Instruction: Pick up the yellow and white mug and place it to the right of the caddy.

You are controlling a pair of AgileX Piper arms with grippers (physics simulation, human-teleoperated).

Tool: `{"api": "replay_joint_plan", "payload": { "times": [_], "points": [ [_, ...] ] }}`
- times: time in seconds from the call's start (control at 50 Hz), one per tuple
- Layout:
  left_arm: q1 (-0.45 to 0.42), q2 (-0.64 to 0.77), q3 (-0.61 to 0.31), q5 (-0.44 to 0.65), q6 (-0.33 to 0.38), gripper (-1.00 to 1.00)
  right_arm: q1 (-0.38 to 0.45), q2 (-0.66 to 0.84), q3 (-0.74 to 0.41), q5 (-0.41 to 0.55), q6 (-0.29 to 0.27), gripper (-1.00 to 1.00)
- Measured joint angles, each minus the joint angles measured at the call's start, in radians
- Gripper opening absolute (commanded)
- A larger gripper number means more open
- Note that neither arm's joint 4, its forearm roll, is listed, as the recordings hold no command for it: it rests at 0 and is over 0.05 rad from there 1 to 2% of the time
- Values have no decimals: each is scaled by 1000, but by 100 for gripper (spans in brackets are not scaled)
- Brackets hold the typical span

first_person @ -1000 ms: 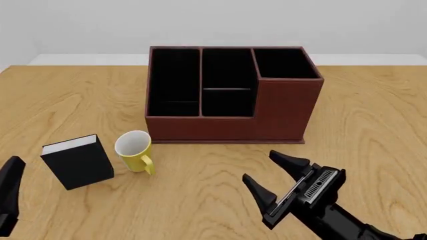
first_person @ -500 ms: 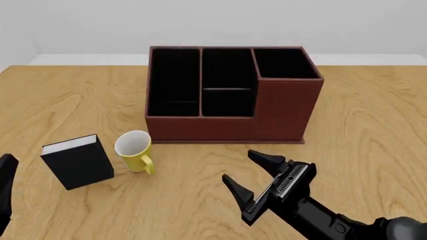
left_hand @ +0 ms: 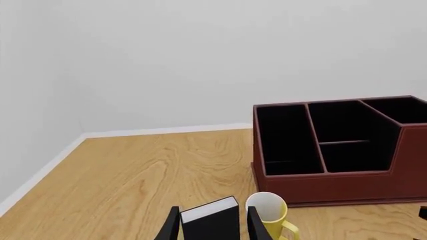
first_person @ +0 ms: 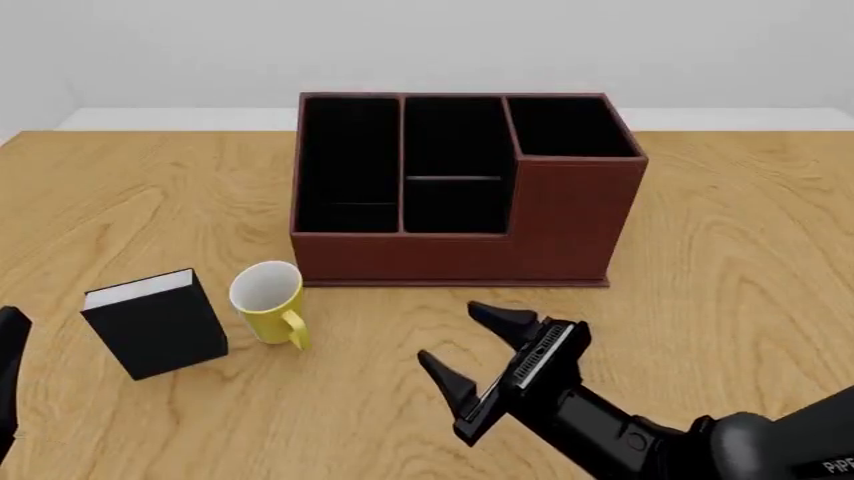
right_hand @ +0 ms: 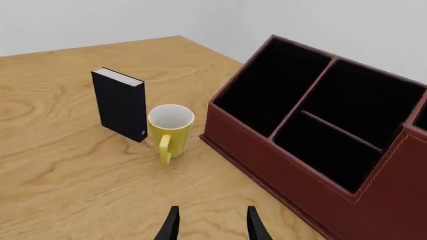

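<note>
Yellow and white mug (first_person: 271,301) upright at 8 o'clock of the caddy (first_person: 461,190), just right of a black book (first_person: 156,322), handle toward camera. Right gripper (first_person: 483,363) spread wide, empty, well apart at 4 o'clock of the mug. Left gripper (left_hand: 213,225) parted too. Risk: clipping the book or snagging the handle, tipping the mug

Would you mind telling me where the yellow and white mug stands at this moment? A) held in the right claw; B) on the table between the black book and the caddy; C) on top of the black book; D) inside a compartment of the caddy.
B: the yellow and white mug stands upright on the table, just right of the black book and in front of the caddy; the right claw is open and empty.
</note>
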Motion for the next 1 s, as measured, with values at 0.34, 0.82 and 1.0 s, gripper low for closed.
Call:
{"api": "replay_joint_plan", "payload": {
  "times": [0.34, 0.82, 1.0],
  "points": [
    [8, 0, -7, 5, -7, 100, 24, 96, -76, 0, -7, 100],
    [14, 0, -3, 1, -17, 100, 41, 193, -159, 1, -13, 100],
    [18, 0, -9, 6, -19, 100, 51, 222, -186, 1, -17, 100]
  ]
}}
